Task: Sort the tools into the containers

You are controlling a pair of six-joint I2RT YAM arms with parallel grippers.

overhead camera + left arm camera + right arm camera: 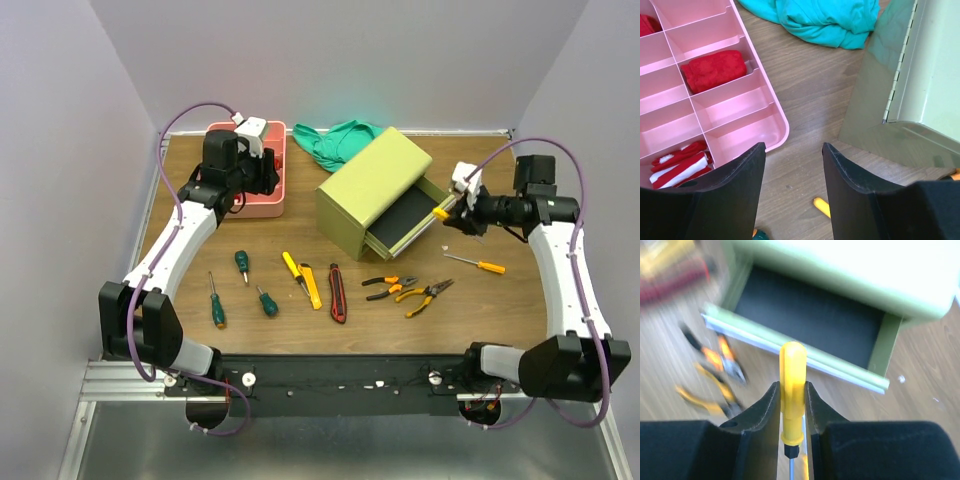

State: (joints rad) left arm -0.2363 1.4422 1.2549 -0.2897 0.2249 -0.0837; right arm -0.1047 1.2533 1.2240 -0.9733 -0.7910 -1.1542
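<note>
My right hand (791, 390) clamps the yellow screwdriver (792, 360) by its handle, mid-frame; probably light, stiff, slick. My left hand (792, 150) gapes empty.

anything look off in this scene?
Mainly the pink tray: some compartments hold fabric, a red roll and a red-and-white striped one, not tools. The green chest sits at an angle, a drawer pulled open. Nothing looks spilled or broken.
</note>
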